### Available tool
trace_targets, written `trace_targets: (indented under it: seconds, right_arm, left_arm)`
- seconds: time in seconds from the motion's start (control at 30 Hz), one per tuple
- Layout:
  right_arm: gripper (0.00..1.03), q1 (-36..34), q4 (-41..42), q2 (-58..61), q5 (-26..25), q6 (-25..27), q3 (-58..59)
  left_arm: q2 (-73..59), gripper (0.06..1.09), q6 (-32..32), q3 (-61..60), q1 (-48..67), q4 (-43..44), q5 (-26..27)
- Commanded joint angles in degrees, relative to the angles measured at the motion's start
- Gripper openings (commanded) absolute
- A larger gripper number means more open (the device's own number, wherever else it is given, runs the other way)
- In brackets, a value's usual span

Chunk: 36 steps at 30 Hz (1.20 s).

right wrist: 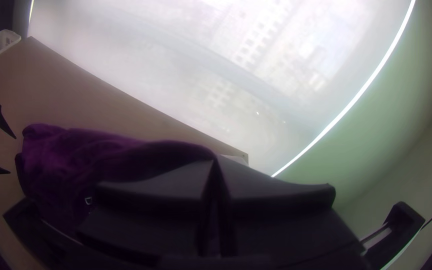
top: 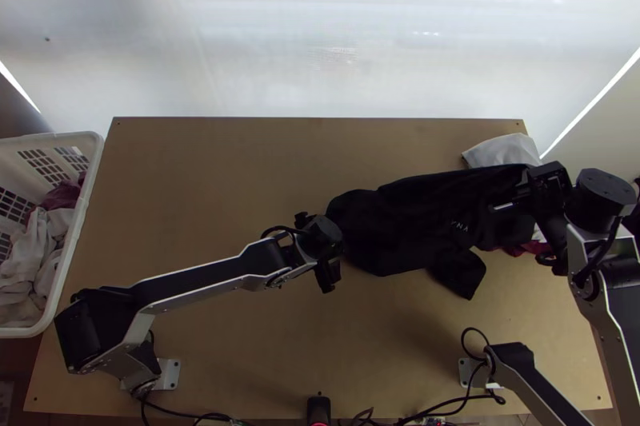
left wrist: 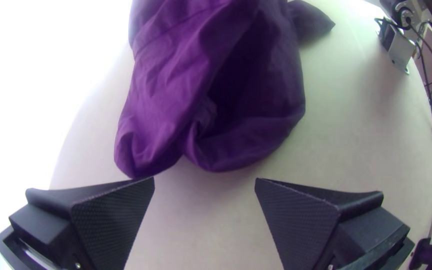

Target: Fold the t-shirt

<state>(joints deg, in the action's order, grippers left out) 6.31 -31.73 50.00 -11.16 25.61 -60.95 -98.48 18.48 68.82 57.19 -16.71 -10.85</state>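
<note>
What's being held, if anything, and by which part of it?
The dark t-shirt, by its right-hand end near the far edge, in the right end effector; the left end effector is open, holding nothing.

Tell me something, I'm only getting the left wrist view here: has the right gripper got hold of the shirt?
Observer: Yes, the right gripper is closed on the shirt, at its right-hand end in the top view.
Operator: Okay, and what's past that end, toward the far edge of the table?
Observer: A white cloth, lying near the far right corner and partly covered by the shirt.
Operator: Anything over on the left side?
Observer: A white basket with cloths inside.
</note>
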Motion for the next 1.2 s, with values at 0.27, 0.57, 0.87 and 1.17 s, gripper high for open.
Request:
trace_targets:
  seconds: [0.27, 0.57, 0.87, 1.17]
  right_arm:
    - [0.03, -0.68, -0.88, -2.54, 0.00, 0.85, 1.71]
    - [0.03, -0.33, -0.18, -2.71, 0.00, 1.38, 1.53]
    - [0.03, -0.24, 0.70, -2.45, 0.00, 2.34, 1.36]
    - [0.03, -0.33, 0.70, -3.06, 0.00, 2.61, 1.97]
  left_arm:
    - [-7.17, 1.03, -2.92, 7.30, -1.11, 4.05, -0.05]
    - [-10.24, 1.03, -8.20, 11.25, -5.07, -1.92, 4.88]
    - [-11.83, 0.64, -9.78, 12.39, -5.42, -5.00, 6.81]
    - [-9.98, 0.10, -9.34, 12.75, -6.04, -6.67, 8.30]
